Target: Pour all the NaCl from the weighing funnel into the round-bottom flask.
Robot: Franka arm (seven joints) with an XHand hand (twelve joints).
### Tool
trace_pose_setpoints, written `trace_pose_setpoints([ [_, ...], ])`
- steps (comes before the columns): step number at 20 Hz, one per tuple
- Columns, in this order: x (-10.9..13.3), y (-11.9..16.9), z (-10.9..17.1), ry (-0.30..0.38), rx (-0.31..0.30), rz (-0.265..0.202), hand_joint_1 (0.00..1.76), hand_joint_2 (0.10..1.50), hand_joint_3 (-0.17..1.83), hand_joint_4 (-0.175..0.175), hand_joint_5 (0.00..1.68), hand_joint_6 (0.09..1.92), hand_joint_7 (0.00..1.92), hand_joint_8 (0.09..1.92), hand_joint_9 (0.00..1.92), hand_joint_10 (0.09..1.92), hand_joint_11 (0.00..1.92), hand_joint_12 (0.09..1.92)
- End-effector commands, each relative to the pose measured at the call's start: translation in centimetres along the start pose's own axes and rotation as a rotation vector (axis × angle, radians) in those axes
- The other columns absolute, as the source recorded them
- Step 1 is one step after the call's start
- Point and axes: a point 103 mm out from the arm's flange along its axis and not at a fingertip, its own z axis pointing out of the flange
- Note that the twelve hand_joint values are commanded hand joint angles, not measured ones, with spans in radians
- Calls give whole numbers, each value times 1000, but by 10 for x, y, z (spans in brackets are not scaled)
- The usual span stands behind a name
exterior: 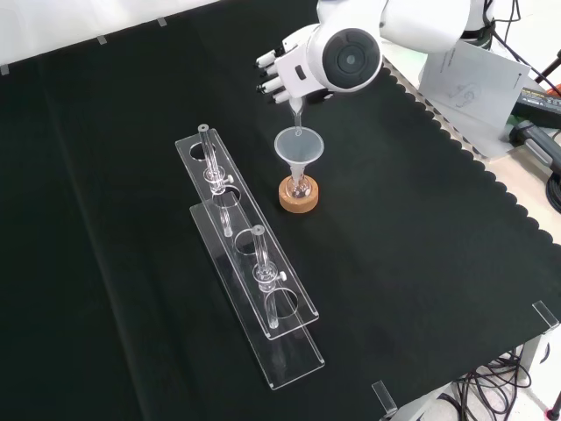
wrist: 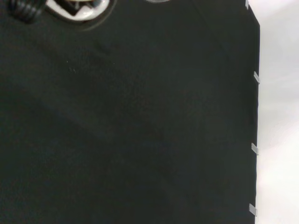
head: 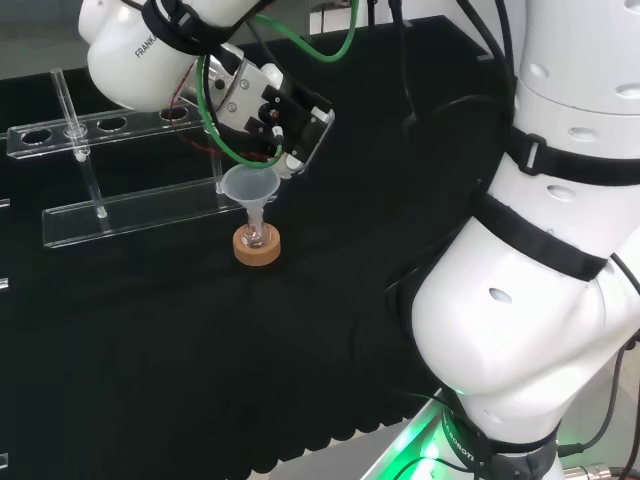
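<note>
Clear rack (exterior: 254,289) foremost in front view, fingers (exterior: 279,77) pinching weighing funnel (exterior: 296,116)

Black-clothed worktop (exterior: 421,263) with a cork stand and a clear rack.

In the front view the cloth covers the worktop out to a scalloped edge at the right, with small clear clips along its borders. A cork ring (exterior: 299,195) sits on the cloth right of centre, toward the far side, carrying a small flask (exterior: 300,185) with a funnel (exterior: 299,146) in its neck. Just left of it lies a long clear rack (exterior: 250,263) with round holes, running from far left to near right. Papers (exterior: 469,74) lie past the cloth's far right edge.
</note>
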Motion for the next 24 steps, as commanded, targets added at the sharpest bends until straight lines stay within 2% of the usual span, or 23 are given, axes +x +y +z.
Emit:
trace_pose_setpoints([
  [1,1,0,-1,-18,5,0,1089,719,608,175,1184,811,642,649,1021,327,781,1054],
  [24,9,-2,-17,-118,55,25,1091,717,609,175,1186,809,643,644,1017,305,832,1029],
])
